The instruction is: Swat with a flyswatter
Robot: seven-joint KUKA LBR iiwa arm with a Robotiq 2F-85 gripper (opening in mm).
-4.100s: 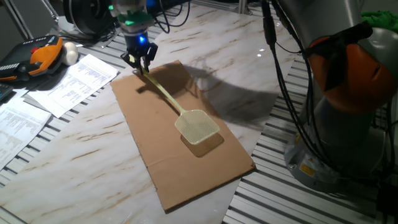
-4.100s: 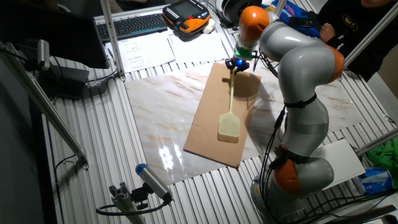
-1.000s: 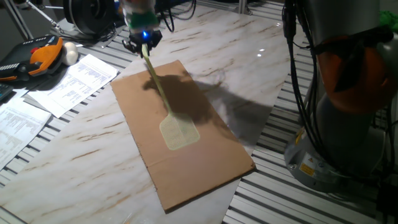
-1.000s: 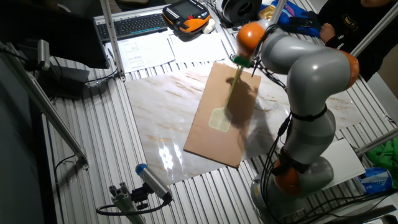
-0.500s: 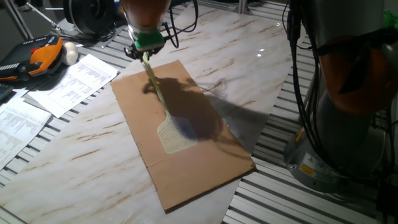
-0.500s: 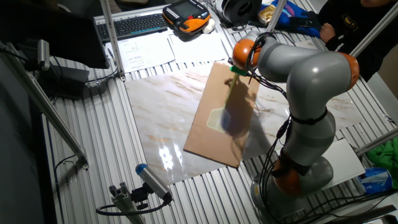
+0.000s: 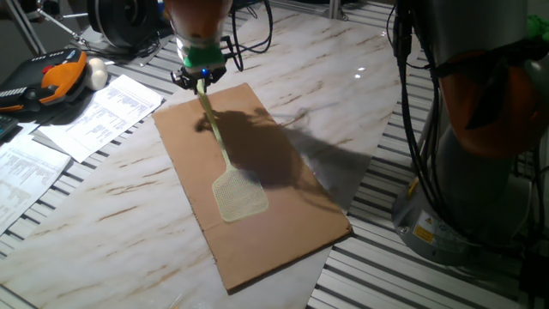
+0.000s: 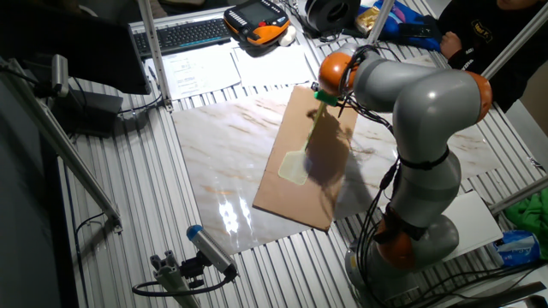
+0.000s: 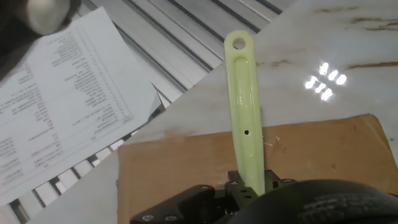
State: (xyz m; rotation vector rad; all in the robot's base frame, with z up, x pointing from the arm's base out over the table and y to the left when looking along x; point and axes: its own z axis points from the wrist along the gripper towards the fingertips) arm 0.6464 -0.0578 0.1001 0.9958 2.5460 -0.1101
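Claw (image 7: 199,79): clamped on flyswatter (image 7: 225,163) handle.
Head: below claw, near cardboard (image 7: 283,232).
Risk: hard strike twisting handle loose.

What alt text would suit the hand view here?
The pale yellow-green flyswatter handle rises from the dark gripper at the bottom edge, its end hole at top. Behind lie a brown cardboard sheet, the marble tabletop and a printed paper.

in the hand view the flyswatter (image 9: 242,118) is showing only its handle; its mesh head is staying out of sight, and the jaws are showing at the bottom edge.
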